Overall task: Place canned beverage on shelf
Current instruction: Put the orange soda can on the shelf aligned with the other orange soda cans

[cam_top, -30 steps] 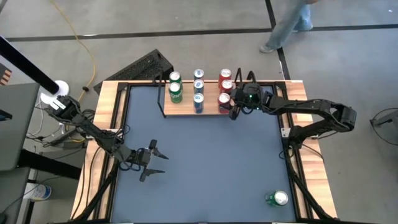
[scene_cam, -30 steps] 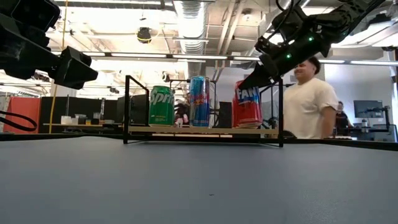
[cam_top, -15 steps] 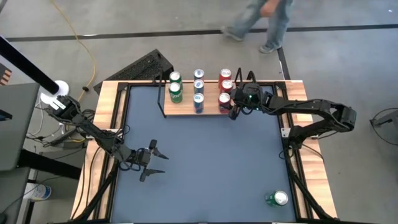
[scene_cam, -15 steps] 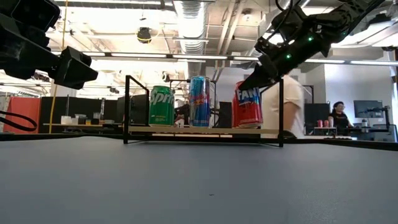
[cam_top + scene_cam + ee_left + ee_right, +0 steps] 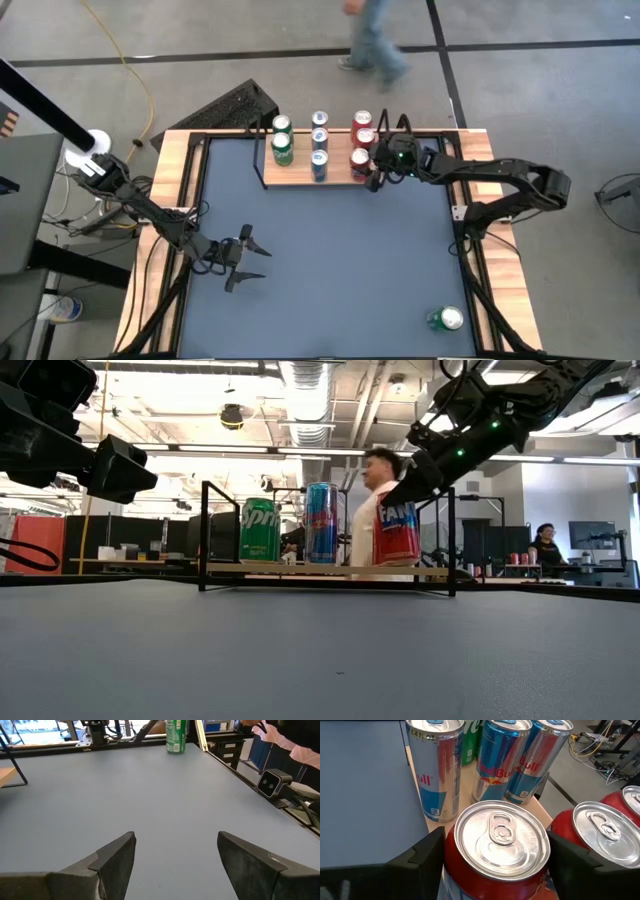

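The shelf [image 5: 300,180], a light-wood board with black wire ends, stands at the table's far edge. Its right row holds red cans, and the nearest red can [image 5: 360,159] stands upright on the board [image 5: 397,532]. My right gripper [image 5: 373,172] reaches in from the right, its fingers on either side of this can's top [image 5: 496,837]. My left gripper [image 5: 250,262] hovers open and empty over the table's near left [image 5: 176,855]. A green can [image 5: 445,319] stands upright at the near right corner. My right gripper has the near red can's upper wall [image 5: 451,870] between its two fingers, one on each side, just under the rim. No gap shows between the fingers [image 5: 417,865] and the can. The fingers slant down from the table's right and near side [image 5: 410,480]. The can stands upright with its base on the board.
On the shelf also stand two green cans [image 5: 283,148], three slim blue-and-silver cans [image 5: 319,163] and two more red cans [image 5: 363,137]. A person [image 5: 372,510] walks past beyond the far edge. The table's middle [image 5: 330,260] is bare grey.
Neither arm nor any can has visibly moved. A person has walked past behind the table's far edge, from right to left.
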`<state>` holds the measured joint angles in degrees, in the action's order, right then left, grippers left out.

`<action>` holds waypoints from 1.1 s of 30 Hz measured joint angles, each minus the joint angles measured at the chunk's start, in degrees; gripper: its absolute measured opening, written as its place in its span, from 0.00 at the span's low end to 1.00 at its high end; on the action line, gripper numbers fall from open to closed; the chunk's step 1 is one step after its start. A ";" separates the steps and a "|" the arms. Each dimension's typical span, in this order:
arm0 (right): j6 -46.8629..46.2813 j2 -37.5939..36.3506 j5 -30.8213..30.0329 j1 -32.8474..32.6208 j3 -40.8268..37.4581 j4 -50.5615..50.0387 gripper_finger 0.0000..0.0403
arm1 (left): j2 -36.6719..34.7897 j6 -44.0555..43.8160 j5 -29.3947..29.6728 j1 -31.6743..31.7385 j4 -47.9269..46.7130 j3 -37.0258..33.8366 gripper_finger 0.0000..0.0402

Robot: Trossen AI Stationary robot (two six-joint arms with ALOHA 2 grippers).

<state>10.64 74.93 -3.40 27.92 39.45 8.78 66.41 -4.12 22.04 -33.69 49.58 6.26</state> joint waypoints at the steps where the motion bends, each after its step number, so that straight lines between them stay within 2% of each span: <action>1: 0.14 0.61 -0.01 0.01 0.07 0.36 0.71 | 0.00 0.00 0.00 0.00 0.00 0.00 0.67; 8: 1.61 3.61 -0.26 -0.13 0.22 2.37 0.74 | 0.00 0.02 -0.17 0.00 0.01 0.00 0.67; 19: 0.39 -0.69 -0.93 -1.03 -0.25 -1.18 0.78 | 0.00 0.39 -0.24 0.00 0.01 0.00 0.67; 33: 0.33 -0.58 -3.85 -1.94 -0.29 -1.47 0.78 | 0.00 0.39 -0.42 -0.02 0.00 0.00 0.67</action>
<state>10.97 74.35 -7.25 25.98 39.16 7.31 66.41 -3.73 21.63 -33.71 49.58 6.26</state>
